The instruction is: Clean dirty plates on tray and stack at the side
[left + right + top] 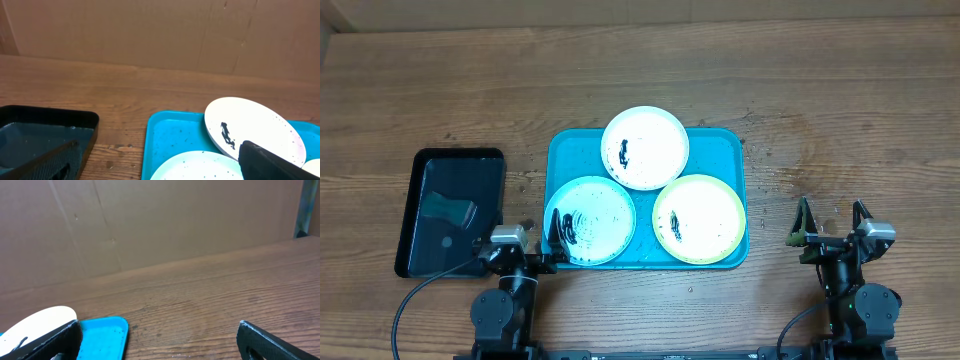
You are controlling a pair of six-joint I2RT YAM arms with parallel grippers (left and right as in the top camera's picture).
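Observation:
The turquoise tray (725, 150) lies at the table's middle and holds three smeared plates: the white plate (645, 148) at the back, overlapping the others' rims, the light blue plate (592, 220) front left and the yellow-green plate (699, 218) front right. My left gripper (525, 238) is open and empty at the tray's front left corner. In the left wrist view (159, 145) its fingers straddle the tray's edge (172, 135), with the white plate (260, 125) and light blue plate (200, 167) ahead. My right gripper (832, 218) is open and empty over bare wood right of the tray; the right wrist view (159, 326) shows the tray corner (102, 335).
A black rectangular tray (452, 170) lies left of the turquoise tray, with a dark teal pad (448, 208) in it. It also shows in the left wrist view (45, 132). Bare wood table stretches to the right and back. A cardboard wall stands behind.

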